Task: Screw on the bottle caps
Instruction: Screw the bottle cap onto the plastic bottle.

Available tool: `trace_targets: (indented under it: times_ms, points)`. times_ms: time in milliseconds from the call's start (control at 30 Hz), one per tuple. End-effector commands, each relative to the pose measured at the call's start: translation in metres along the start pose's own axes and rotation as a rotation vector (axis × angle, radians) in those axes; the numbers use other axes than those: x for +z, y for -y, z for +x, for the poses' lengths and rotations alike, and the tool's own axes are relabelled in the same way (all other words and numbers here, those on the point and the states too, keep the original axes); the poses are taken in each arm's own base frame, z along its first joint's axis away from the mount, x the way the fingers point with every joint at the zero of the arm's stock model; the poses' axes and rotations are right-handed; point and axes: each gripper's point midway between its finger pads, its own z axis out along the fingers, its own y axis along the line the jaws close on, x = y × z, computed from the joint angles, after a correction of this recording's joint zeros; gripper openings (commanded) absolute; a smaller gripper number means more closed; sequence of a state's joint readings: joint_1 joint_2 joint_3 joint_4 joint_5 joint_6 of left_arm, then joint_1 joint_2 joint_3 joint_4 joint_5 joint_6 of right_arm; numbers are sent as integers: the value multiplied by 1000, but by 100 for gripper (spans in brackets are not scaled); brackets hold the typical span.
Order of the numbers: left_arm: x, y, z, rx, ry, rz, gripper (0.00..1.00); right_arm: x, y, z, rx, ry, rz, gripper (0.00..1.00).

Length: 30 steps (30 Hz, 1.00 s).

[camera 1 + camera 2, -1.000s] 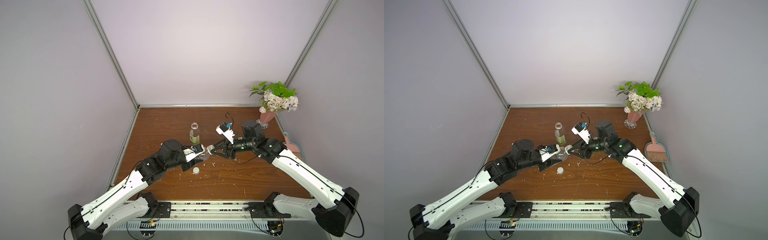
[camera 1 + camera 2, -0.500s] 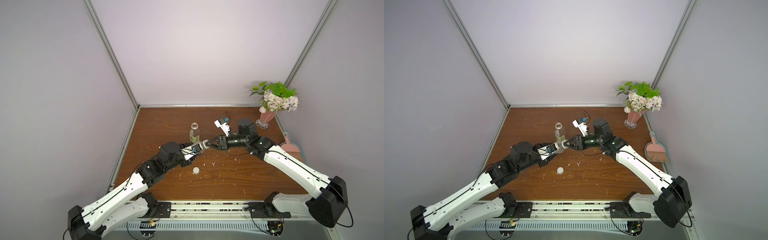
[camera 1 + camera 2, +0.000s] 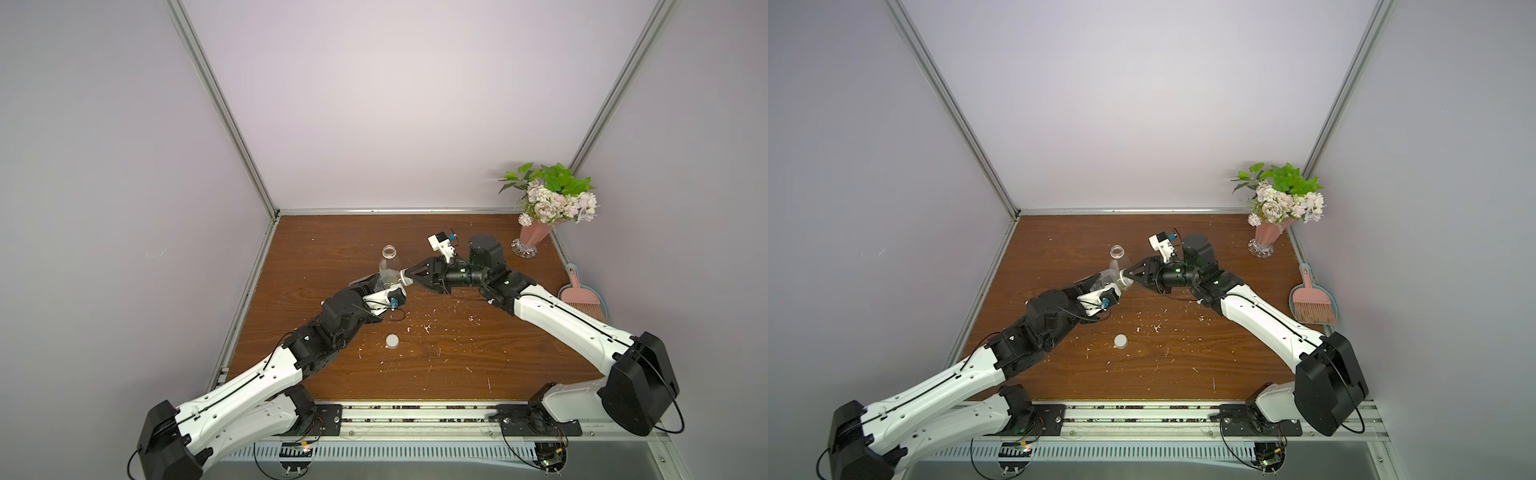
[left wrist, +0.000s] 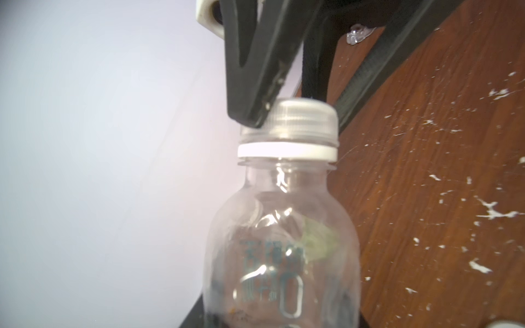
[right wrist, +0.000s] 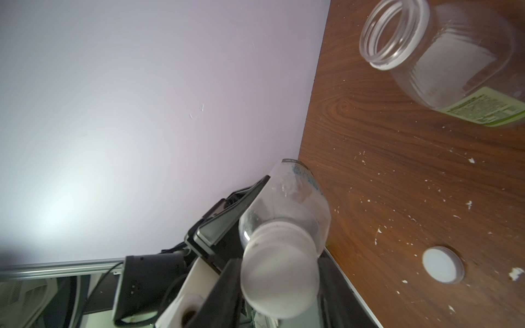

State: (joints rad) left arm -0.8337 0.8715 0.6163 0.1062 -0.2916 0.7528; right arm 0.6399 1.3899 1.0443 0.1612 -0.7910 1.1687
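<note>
My left gripper (image 3: 375,286) is shut on the nearly bare clear bottle (image 3: 386,283) (image 4: 284,241), held tilted above the table with its neck toward the right arm. A white bottle cap (image 3: 404,277) (image 4: 301,119) (image 5: 279,281) sits on that neck, and my right gripper (image 3: 405,277) (image 5: 279,284) is shut on it from both sides. The bottle with the yellow-green label (image 3: 388,258) (image 5: 443,56) stands open and upright just behind them. A second white cap (image 3: 392,340) (image 5: 441,264) lies flat on the table, nearer the front. Both top views show the same arrangement, held bottle (image 3: 1106,283) included.
A pink vase of flowers (image 3: 535,239) stands at the back right. A pink dustpan with brush (image 3: 582,299) lies at the right edge. White crumbs (image 3: 428,328) are scattered over the middle of the wooden table. A metal rail (image 3: 249,291) and walls border it.
Both arms have carried the bottle and cap, still joined, a little back and left, close to the upright bottle. Both grips are unchanged. The loose cap has not moved.
</note>
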Motion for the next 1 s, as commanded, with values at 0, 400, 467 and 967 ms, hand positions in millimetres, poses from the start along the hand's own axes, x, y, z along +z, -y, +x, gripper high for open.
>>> trace_targets:
  times_ms: [0,400,467,967]
  points:
    - [-24,-28,-89,-31,382,-88,0,8,-57,38,1,-172,-207,0]
    - [-27,-41,-97,-18,421,-172,0,6,-75,29,55,-145,-267,0]
    - [-27,-40,-96,-18,414,-170,0,5,-77,30,55,-146,-261,6]
    - [-26,-33,-85,-57,375,-131,0,-24,-71,2,-55,-12,-183,43]
